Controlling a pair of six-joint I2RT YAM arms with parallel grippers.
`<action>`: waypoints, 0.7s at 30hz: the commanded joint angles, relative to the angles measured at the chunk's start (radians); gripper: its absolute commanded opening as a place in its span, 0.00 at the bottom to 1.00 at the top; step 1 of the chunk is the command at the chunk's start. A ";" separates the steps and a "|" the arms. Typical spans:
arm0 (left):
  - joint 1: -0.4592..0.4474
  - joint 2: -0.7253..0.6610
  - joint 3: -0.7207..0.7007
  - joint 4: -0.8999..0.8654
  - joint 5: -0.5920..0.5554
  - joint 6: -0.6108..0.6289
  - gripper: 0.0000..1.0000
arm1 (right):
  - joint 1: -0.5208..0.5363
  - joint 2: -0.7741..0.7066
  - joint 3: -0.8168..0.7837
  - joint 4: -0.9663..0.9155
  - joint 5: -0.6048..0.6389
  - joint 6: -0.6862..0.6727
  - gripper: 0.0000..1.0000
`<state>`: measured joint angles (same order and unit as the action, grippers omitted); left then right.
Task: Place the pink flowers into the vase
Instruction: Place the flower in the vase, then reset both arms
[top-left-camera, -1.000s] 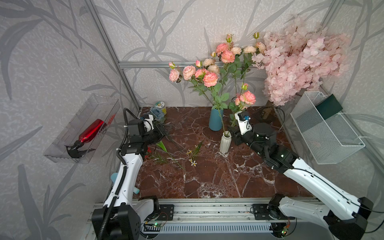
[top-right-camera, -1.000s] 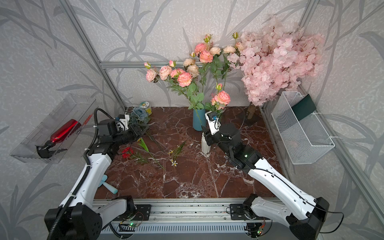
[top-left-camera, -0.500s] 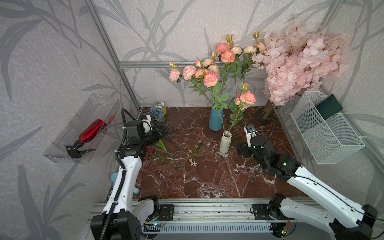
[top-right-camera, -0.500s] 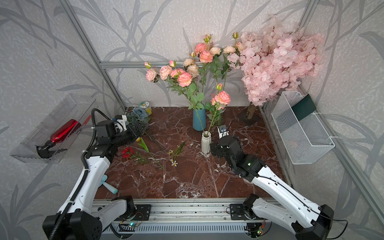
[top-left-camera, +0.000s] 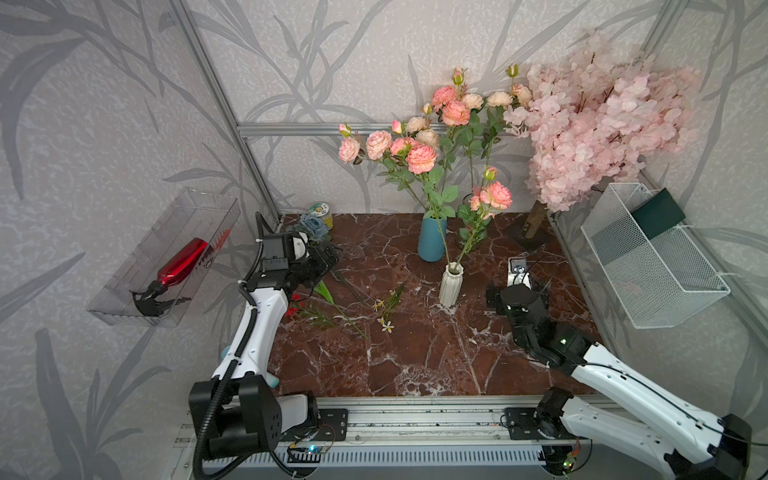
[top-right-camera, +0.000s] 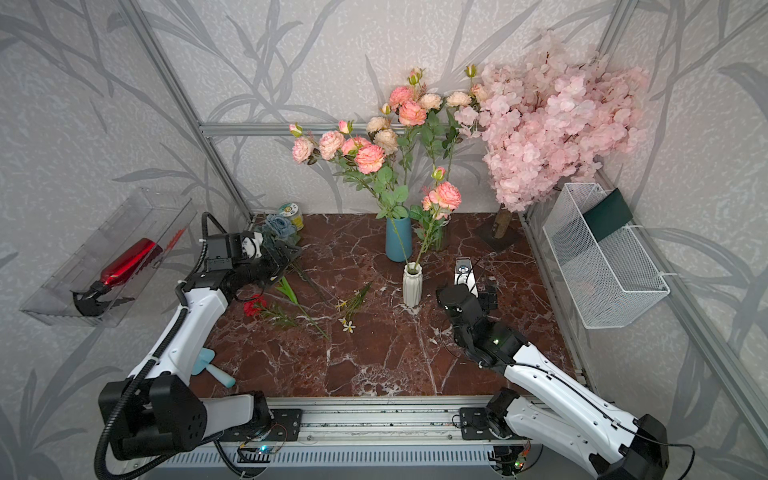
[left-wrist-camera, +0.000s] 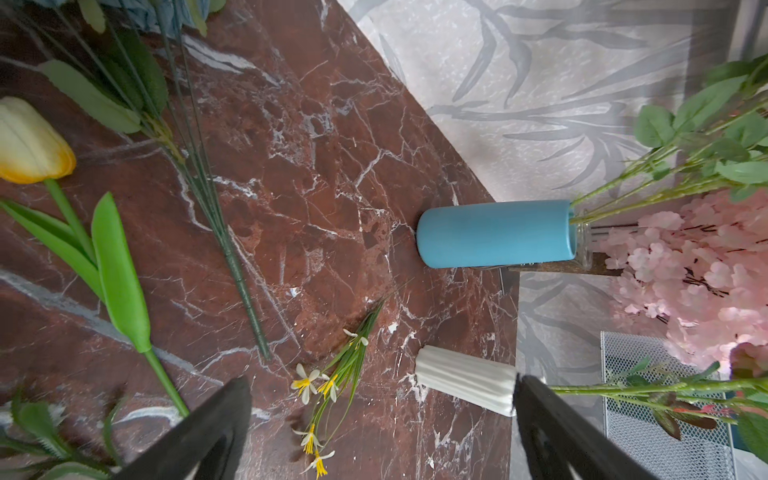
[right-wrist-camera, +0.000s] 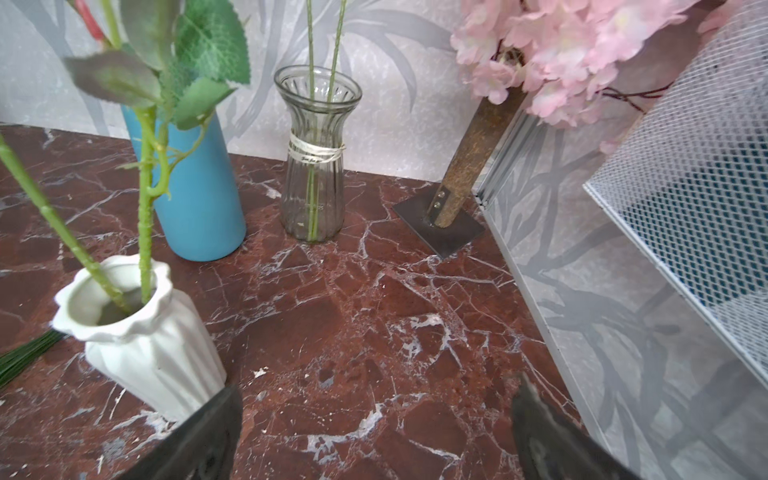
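Your right gripper (right-wrist-camera: 376, 384) has released and backed off, open like the left gripper (left-wrist-camera: 382, 380); the pink flowers (top-left-camera: 490, 197) stand in the vase (top-left-camera: 450, 286), so the task is likely done.

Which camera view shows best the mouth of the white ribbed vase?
The right wrist view: the white vase is near, with its open mouth and two green stems inside clear. In both top views it is small. In the left wrist view an end effector finger hides its mouth.

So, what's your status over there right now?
Left fingers open, empty. Right fingers open, empty. Pink flowers standing in white vase. Loose yellow sprig lies apart, nothing blocking.
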<state>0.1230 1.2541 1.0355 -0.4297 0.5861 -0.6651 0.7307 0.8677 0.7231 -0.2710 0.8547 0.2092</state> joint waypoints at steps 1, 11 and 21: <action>-0.003 -0.055 0.028 -0.003 -0.091 0.038 0.99 | -0.036 -0.021 -0.035 0.178 -0.015 -0.091 0.99; -0.011 -0.022 -0.207 0.446 -0.023 0.130 0.99 | -0.333 0.069 -0.194 0.539 -0.353 -0.224 0.99; -0.011 -0.053 -0.289 0.413 -0.268 0.405 0.99 | -0.582 0.061 -0.287 0.630 -0.446 -0.184 0.99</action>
<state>0.1158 1.2495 0.8055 -0.0631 0.4385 -0.3744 0.1909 0.9283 0.4858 0.2871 0.4759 -0.0002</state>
